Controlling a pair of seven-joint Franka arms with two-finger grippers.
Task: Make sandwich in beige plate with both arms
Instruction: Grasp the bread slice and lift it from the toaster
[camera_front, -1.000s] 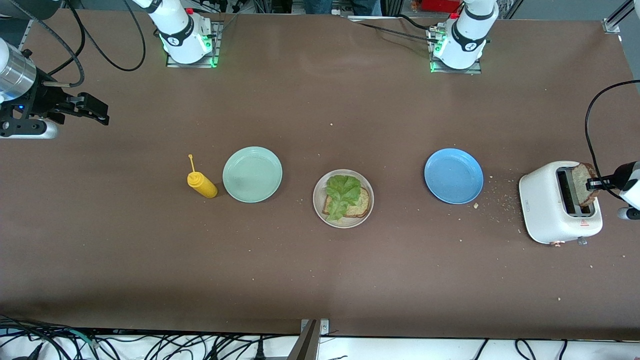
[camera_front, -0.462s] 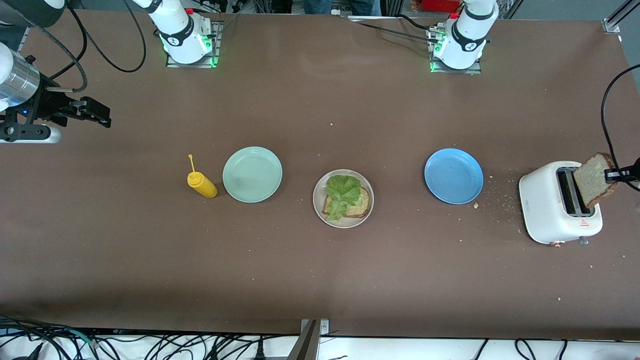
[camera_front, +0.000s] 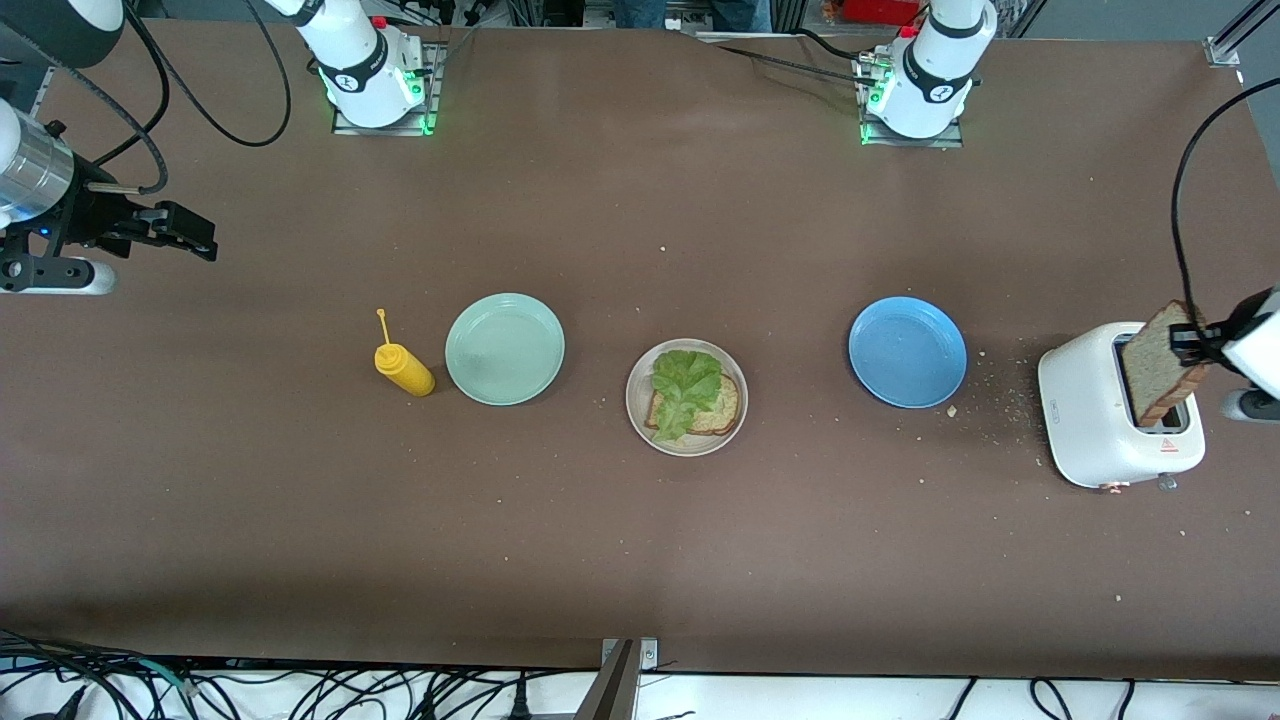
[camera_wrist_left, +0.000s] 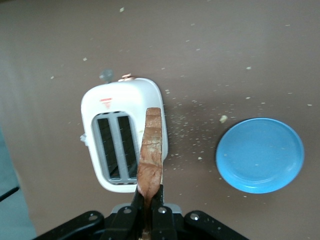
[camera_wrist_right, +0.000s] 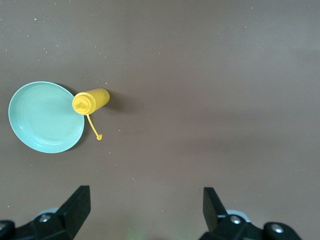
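While the front view shows the left gripper (camera_front: 1192, 345) clamped on a bread slice (camera_front: 1155, 365) over the toaster (camera_front: 1110, 420), the beige plate (camera_front: 637, 420) holds bread and lettuce (camera_front: 685, 385). Left wrist view: the slice is pinched at its crust (light, crumbly; grip gently). Right wrist view: the right gripper (camera_wrist_right: 145, 210) waits, fingers spread, over bare table.

Left gripper (camera_front: 1192, 345) clamped, raised; right gripper (camera_front: 190, 232) spread wide, waiting

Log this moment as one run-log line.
left pincer: shut on bread slice, over toaster | right pincer: open, waiting | beige plate: bread, lettuce
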